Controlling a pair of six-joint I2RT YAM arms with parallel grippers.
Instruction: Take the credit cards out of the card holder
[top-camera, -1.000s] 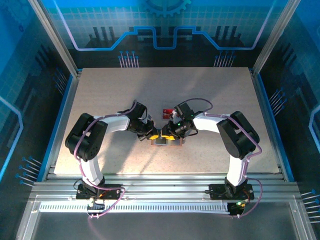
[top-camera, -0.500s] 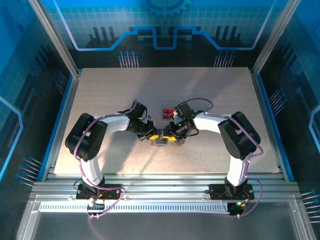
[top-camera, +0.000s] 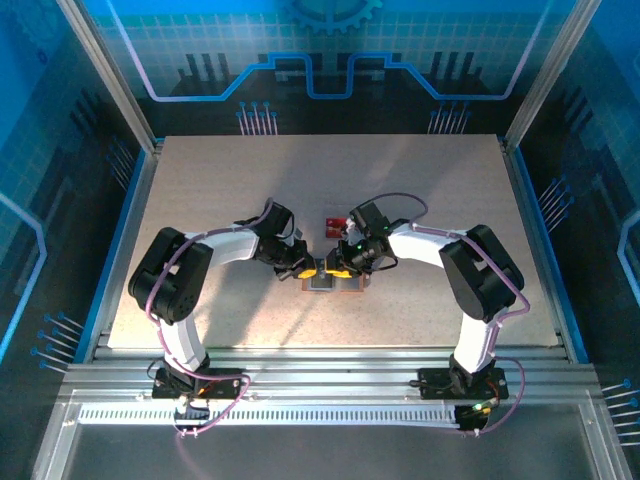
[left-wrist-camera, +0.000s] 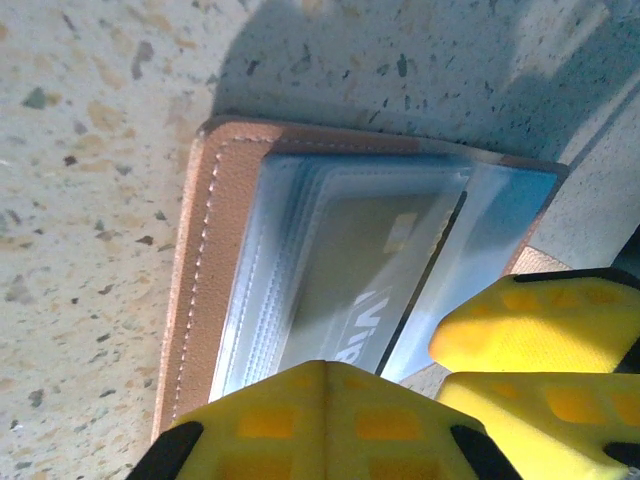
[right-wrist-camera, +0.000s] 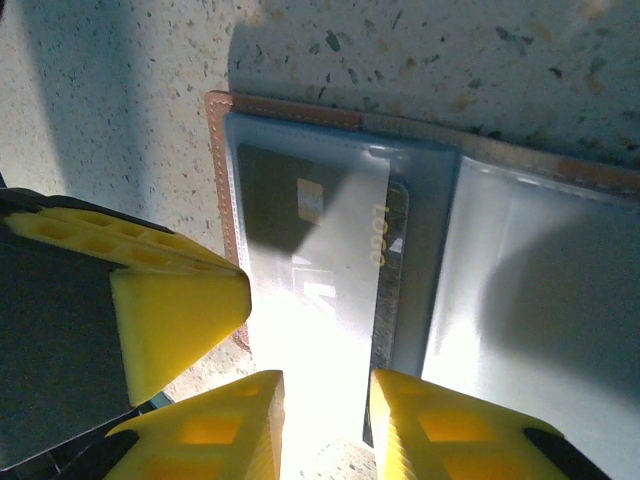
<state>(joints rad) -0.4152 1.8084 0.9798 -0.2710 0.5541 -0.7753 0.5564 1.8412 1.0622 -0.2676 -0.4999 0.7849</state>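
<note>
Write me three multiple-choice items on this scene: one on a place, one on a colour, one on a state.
1. Where does the loose red card lie?
A. On the table, on the far side of the card holder.
B. Under the left arm's base.
C. At the table's near right corner.

2. What colour are the right end effector's fingers?
A. Black.
B. Yellow.
C. Blue.

3. How is the card holder?
A. Folded shut.
B. Spread open with a card tucked inside.
C. Standing on edge.

Key:
A: the top view shows the red card past the holder.
B: the right wrist view shows yellow fingers.
B: both wrist views show it spread open with a card inside.
</note>
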